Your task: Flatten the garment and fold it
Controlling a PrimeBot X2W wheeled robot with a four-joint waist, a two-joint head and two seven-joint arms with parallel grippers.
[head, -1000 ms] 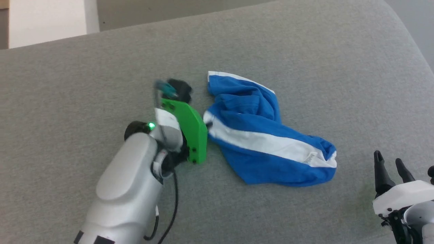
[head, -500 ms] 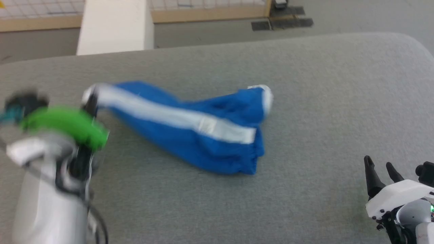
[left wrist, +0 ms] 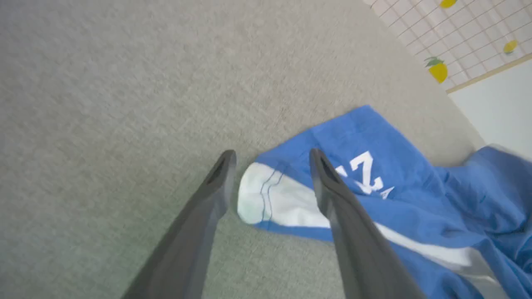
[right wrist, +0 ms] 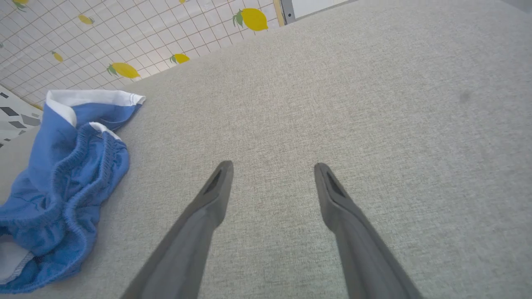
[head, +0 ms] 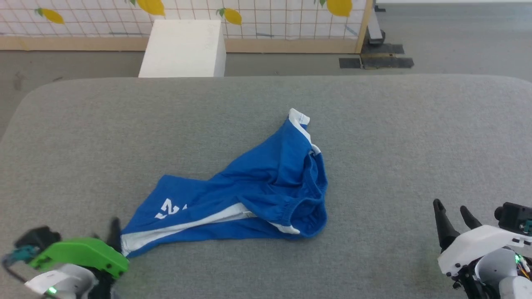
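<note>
Both tools stand released and hold nothing. The shorts point(head: 266, 182) lie rumpled mid-desk point(head: 415, 145), not yet flat. Their long axis runs on a slant from the near left up to the far right. The striped leg hem point(left wrist: 257, 195) is the near-left end and sits just beside my left tool point(left wrist: 272, 155), so the left arm is plainly the nearer one. My right tool point(head: 450, 206) waits well apart from the cloth, which lies off to its left. I judge the next spread turns on that slant: the left works the hem end, and the right must reach in for the waistband point(right wrist: 79, 166).

The head view gives me the whole lay and both ends at once. The left wrist view shows the white hem corner lying loose between the spread fingers point(left wrist: 332, 187), unpinched, with part of the white print beside it. The right wrist view adds the gathered elastic and the other leg's white trim point(right wrist: 91, 97)
</note>
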